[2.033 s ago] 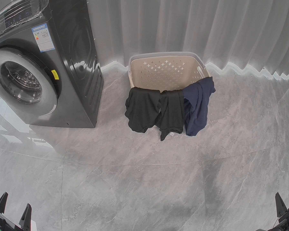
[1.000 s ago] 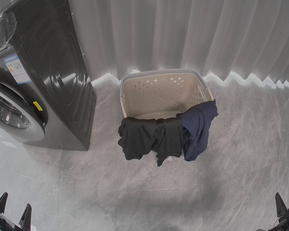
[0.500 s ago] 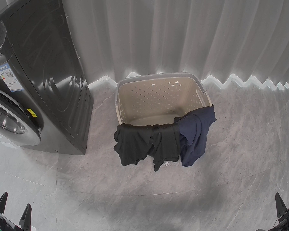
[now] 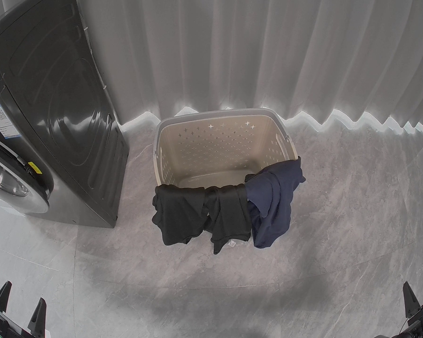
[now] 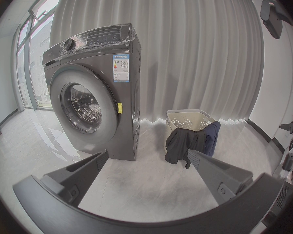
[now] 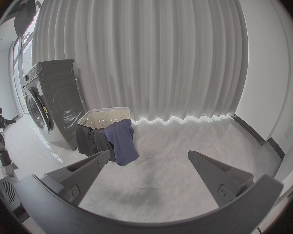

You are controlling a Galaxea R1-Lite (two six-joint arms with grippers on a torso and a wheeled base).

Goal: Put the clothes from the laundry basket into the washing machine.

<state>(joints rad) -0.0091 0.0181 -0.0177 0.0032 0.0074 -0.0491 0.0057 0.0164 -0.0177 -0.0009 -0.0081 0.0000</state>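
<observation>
Laundry basket [image 4: 221, 142]: beige, pierced walls, grey rim. It stands upright on the grey stone floor [image 4: 197, 296], its back close to the white curtain [image 4: 249, 43].
Clothes: three pieces are draped over the basket's near rim and hang down its outside wall.
Black garment [image 4: 178, 214]: at the left end of that rim.
Second black garment [image 4: 230, 219]: at the middle, overlapping the first, a small white tag at its lower hem.
Navy garment [image 4: 270, 207]: at the right corner, partly lying over the second black piece.
Basket interior: the bottom looks bare as far as it can be seen.
Washing machine [image 4: 56, 118]: dark grey front-loader, left of the basket with a strip of floor between them. Its round glass door [image 5: 83, 108] sits shut against the front.
Left gripper [image 5: 147, 152]: low and near the robot, well apart from the basket, claw spread wide and holding nothing.
Right gripper [image 6: 148, 153]: low on the right side, also well apart from the basket, claw spread wide and holding nothing.
</observation>
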